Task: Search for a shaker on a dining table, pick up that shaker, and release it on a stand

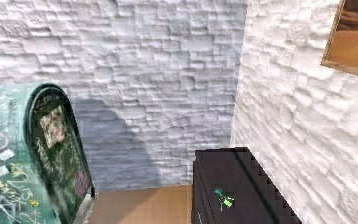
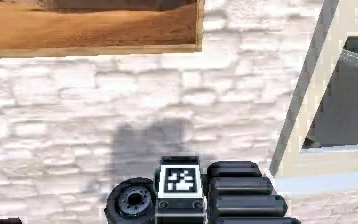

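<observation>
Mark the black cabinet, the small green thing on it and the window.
black cabinet (image 1: 249,178), forward view, its top.
small green thing (image 1: 225,198), forward view, its middle.
window (image 2: 344,110), arm side view, its pane.

Gripper (image 2: 135,200) gets chopped by the arm side view's bottom edge. It's just a dark round body and I can't make out its far end, so no telling whether it holds anything. The arm (image 2: 242,195) just right of it is cut by the same edge. On the wall beyond the gripper, a painting (image 2: 92,25) loses its top. Off to the gripper's right, a window (image 2: 342,100) runs out the side.

Forward view: the green unit (image 1: 32,160) is cut at left and bottom, the black cabinet (image 1: 242,180) at the bottom, and a frame (image 1: 352,40) at the corner. The green speck (image 1: 224,198) on the cabinet is too small to name.
</observation>
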Controlling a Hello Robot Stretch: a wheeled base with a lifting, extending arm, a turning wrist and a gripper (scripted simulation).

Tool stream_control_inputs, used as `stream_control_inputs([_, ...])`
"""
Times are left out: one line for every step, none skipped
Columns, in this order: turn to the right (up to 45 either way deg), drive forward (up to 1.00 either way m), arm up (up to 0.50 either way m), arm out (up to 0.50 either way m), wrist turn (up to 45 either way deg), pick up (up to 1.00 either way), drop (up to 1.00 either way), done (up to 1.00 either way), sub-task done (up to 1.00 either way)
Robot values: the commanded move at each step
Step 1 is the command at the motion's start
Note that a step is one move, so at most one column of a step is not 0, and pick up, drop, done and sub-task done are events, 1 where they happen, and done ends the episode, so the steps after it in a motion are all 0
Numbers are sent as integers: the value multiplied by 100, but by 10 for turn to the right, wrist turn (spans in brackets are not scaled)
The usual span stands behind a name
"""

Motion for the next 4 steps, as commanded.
stream_control_inputs([0,10,0,0,0,0,0,0,0])
stream_control_inputs([-450,0,0,0,0,0,0,0,0])
stream_control_inputs([-450,0,0,0,0,0,0,0,0])
stream_control_inputs([-450,0,0,0,0,0,0,0,0])
